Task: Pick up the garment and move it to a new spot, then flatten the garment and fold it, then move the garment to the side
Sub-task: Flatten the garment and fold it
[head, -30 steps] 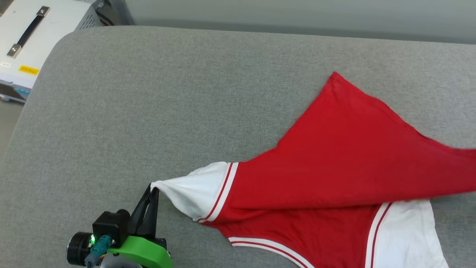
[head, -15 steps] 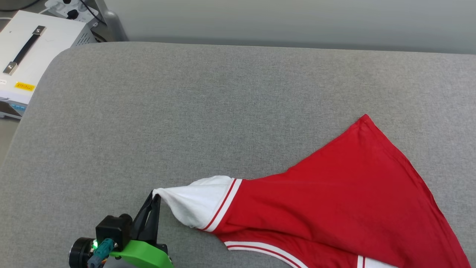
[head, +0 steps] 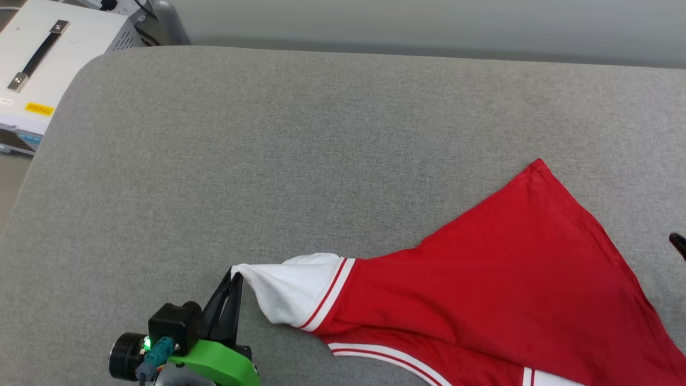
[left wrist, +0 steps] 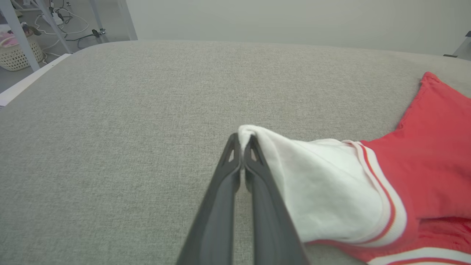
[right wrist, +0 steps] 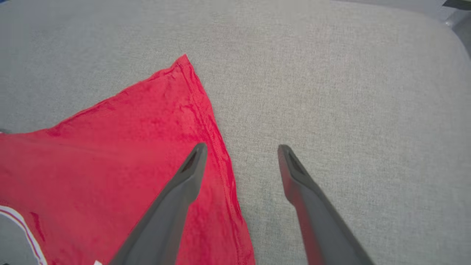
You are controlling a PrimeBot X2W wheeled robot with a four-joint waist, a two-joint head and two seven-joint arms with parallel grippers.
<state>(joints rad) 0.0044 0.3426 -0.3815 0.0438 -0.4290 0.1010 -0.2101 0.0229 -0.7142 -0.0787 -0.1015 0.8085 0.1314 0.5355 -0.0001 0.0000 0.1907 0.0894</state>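
My left pincer (left wrist: 242, 140) was clamped on the garment's (head: 509, 279) white sleeve (left wrist: 323, 184) tip; the right pincer (right wrist: 243, 148) hung apart over its hem (right wrist: 220, 162). It looked limp, light cloth, so I judged the corners the best hold.

Red shirt (head: 498, 279), white sleeve (head: 289, 289) with red-and-white striped trim, on plain grey fabric (head: 268, 161); gripper mount (head: 214, 364) bright green.

You are getting open cushion (head: 268, 134) across the upper and left frame; the shirt (head: 509, 279) is covering the lower right, a white case (head: 53, 59) sitting upper left.
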